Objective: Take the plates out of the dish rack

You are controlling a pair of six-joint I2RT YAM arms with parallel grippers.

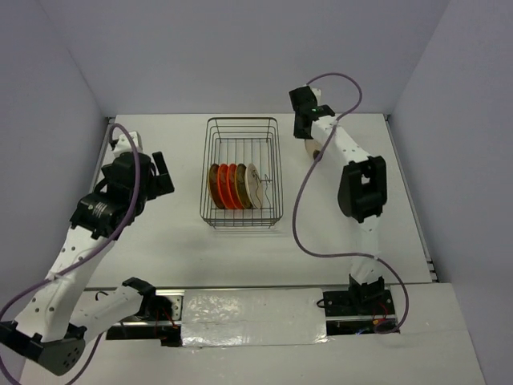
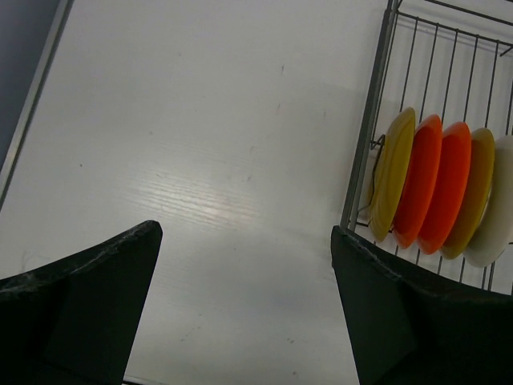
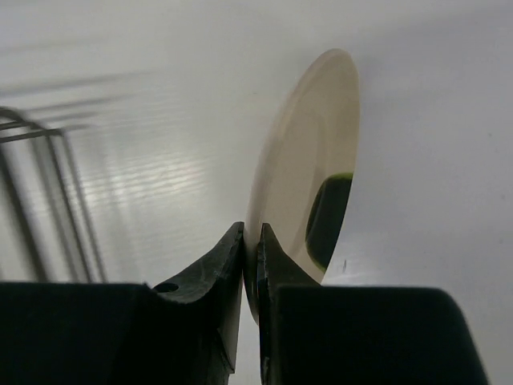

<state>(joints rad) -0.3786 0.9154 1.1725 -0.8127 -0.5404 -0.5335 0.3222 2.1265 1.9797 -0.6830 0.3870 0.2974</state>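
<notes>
The dark wire dish rack (image 1: 240, 128) stands mid-table and holds several plates on edge: two orange ones (image 1: 230, 186), dark brown ones and a cream one (image 1: 254, 186). In the left wrist view the rack (image 2: 365, 152) and its plates (image 2: 433, 188) show at the right. My left gripper (image 1: 152, 178) is open and empty, left of the rack, above bare table (image 2: 244, 241). My right gripper (image 1: 309, 144) is shut on the rim of a cream plate with a dark blotch (image 3: 309, 168), held on edge right of the rack's far corner.
White walls close the table at the back and both sides. A raised edge strip (image 2: 32, 104) runs along the left side. The right arm's cable (image 1: 298, 216) loops over the table right of the rack.
</notes>
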